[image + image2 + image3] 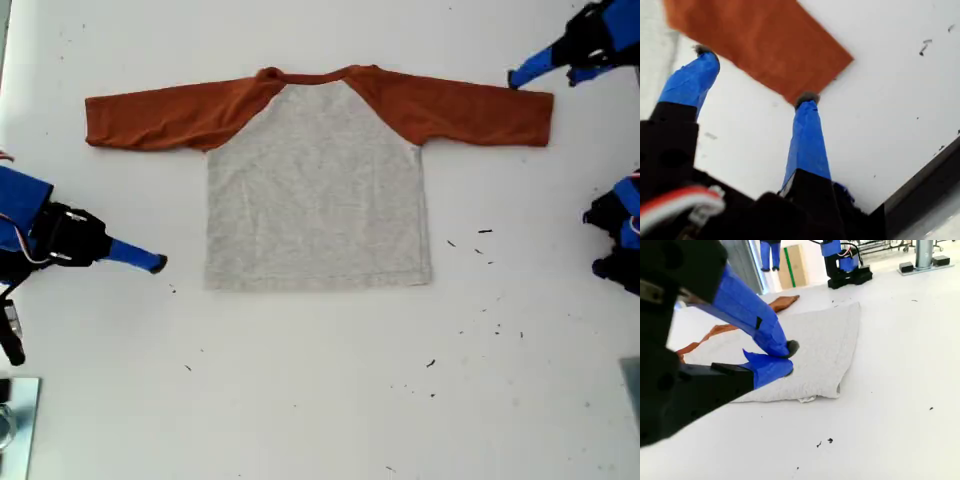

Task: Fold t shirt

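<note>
While my first gripper (752,75) hangs with its 2 blue-taped fingers (807,140) spread wide, nothing sits between them; both dark tips lie at the edge of the rust-orange sleeve cuff (765,42), one tip just beside the cuff's corner, though I cannot tell if either tip touches the cloth. Exterior view puts this gripper (512,78) at the upper right, right by the end of that sleeve (470,110).

My second gripper (787,357) has its jaws nearly shut, tips almost meeting, and holds nothing. It sits low over the white table (890,415), just beside the bottom corner of the grey body (825,350), not visibly on it. Exterior view shows it (158,263) at the left, tip pointing at the hem's left corner, a small gap between.

T shirt (315,190) lies flat and fully spread in the middle of the table (320,400), collar (310,75) toward the exterior view's top, hem toward the bottom. Both long sleeves stretch straight out to the sides; the other sleeve (170,115) reaches the exterior view's left. Grey body faces up plain, no print showing.

Small dark specks (485,232) scatter over the table to the exterior view's lower right of the shirt. Another arm base (620,235) sits at the exterior view's right edge. Second wrist view shows a cardboard box (795,265) far behind.
</note>
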